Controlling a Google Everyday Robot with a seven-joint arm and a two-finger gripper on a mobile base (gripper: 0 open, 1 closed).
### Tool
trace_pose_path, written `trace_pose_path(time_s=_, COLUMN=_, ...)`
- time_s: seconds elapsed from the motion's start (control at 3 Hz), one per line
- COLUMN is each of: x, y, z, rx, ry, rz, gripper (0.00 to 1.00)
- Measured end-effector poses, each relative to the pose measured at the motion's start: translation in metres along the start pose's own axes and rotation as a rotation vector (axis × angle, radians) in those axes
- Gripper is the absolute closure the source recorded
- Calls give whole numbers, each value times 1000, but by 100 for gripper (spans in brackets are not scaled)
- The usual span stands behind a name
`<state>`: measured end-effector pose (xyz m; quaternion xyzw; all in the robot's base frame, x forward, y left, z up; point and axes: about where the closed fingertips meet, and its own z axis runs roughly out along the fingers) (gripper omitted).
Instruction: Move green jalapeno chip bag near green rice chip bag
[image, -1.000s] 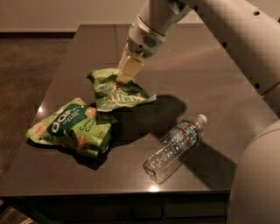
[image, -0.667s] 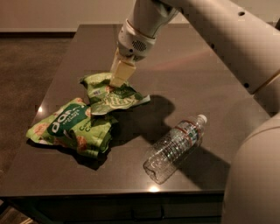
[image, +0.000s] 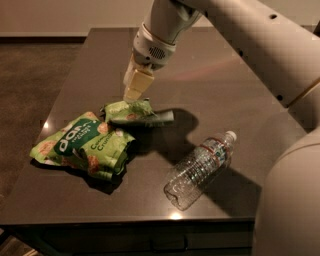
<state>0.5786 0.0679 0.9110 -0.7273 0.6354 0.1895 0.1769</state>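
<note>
The green jalapeno chip bag (image: 128, 111), small and pale olive-green, rests on the dark table (image: 225, 80), touching the upper right corner of the green rice chip bag (image: 82, 146). The rice chip bag is larger and bright green with white lettering, and lies at the table's front left. My gripper (image: 132, 96) comes down from the upper right and its cream fingers (image: 139, 82) are open just above the jalapeno bag.
A clear plastic water bottle (image: 200, 169) lies on its side at the front right of the table. My arm (image: 240, 45) spans the upper right. The table's front edge (image: 125, 220) is close below the bags, with floor to the left.
My gripper has opened and let go of the jalapeno bag. The bag has gone from hanging crumpled to lying against the rice chip bag.
</note>
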Motion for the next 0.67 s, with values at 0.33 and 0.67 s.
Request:
trace_pose_path(time_s=0.33, x=-1, y=-1, z=2, rx=2, ry=-3, rz=-1, gripper=0)
trace_pose_path(time_s=0.67, x=-1, y=-1, z=2, rx=2, ry=-3, rz=-1, gripper=0)
